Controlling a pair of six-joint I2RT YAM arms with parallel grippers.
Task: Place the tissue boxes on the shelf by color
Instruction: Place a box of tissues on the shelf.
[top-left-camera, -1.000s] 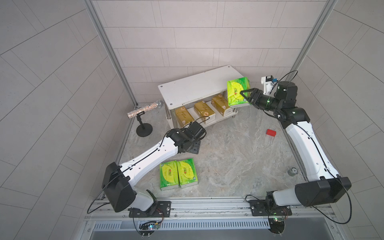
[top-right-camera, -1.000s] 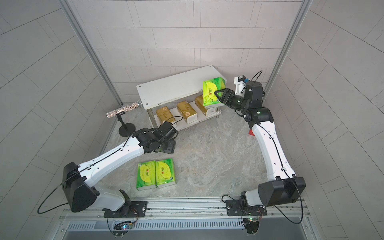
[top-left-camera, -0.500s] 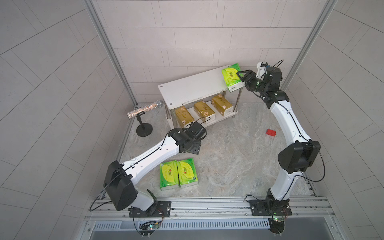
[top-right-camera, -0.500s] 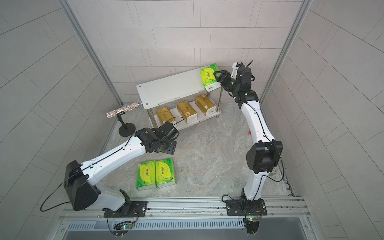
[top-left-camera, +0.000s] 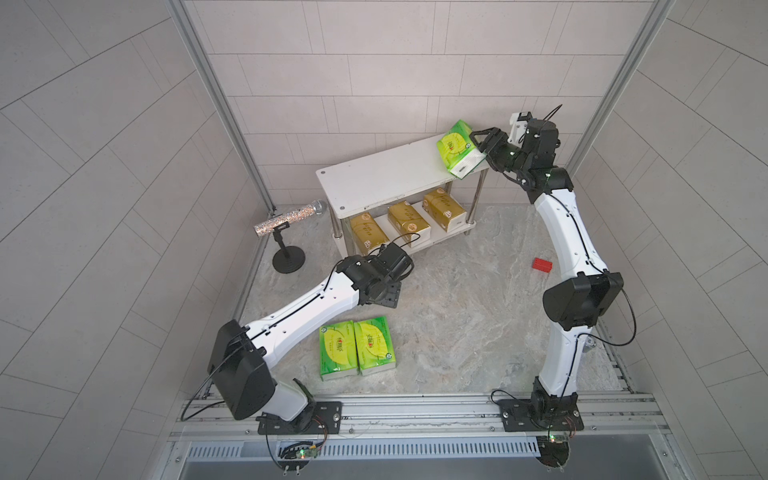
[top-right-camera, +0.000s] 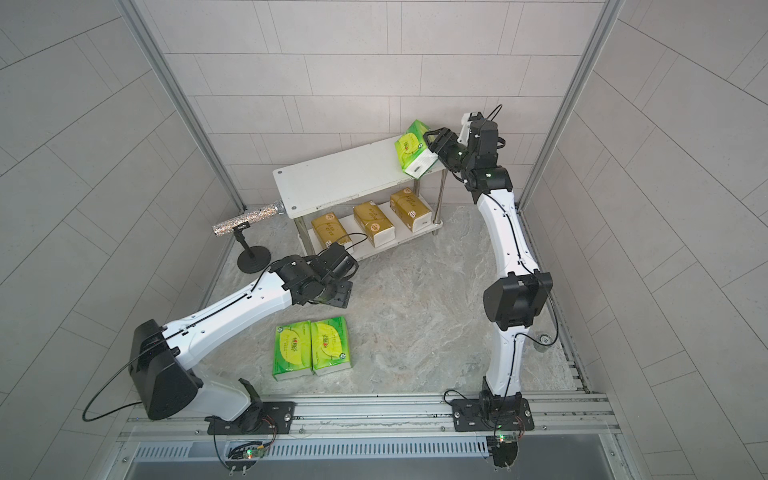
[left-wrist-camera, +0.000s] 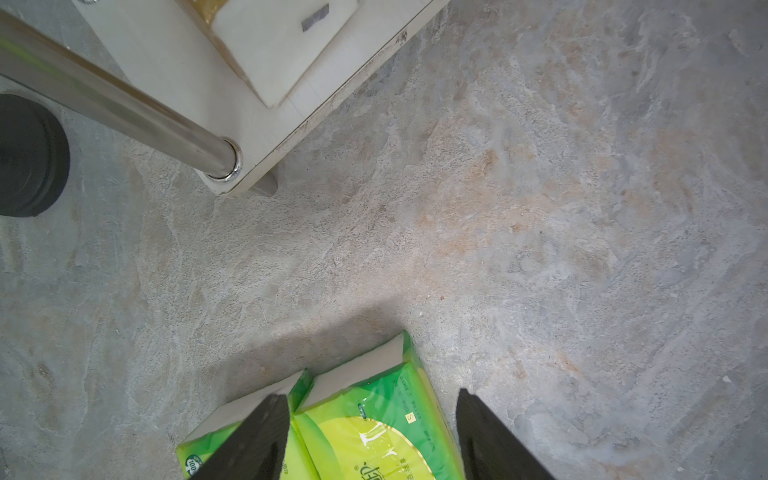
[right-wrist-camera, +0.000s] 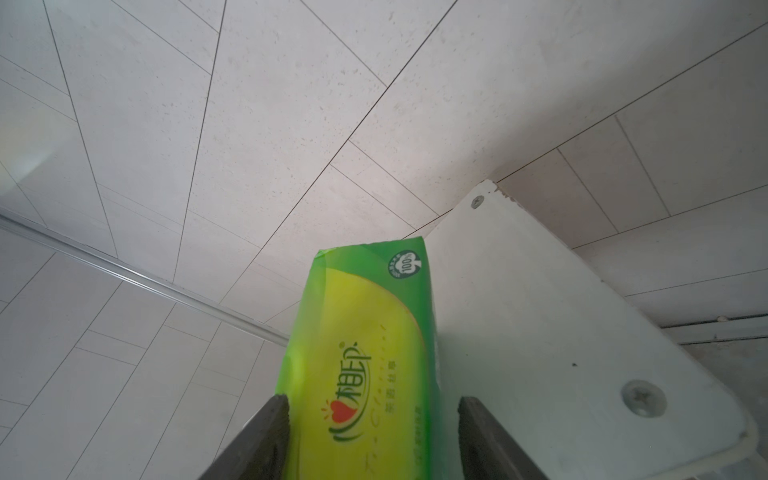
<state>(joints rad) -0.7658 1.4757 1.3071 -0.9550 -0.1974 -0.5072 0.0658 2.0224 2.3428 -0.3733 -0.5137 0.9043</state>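
**One green pack perched at the shelf's end**

On the shelf (top-left-camera: 374, 183), three gold packs (top-left-camera: 407, 218) fill the lower tier and the top board holds only the green pack (top-left-camera: 457, 149). It is tilted at the end corner, seemingly partly past the edge. The right gripper (right-wrist-camera: 372, 409) straddles it with a sliver of gap at one jaw; I cannot tell if it pinches. Released like this, the pack would likely topple off. Two green packs (top-left-camera: 338, 349) lie on the floor below the left gripper (left-wrist-camera: 368, 397), parted and empty; a skewed descent could shove them askew.
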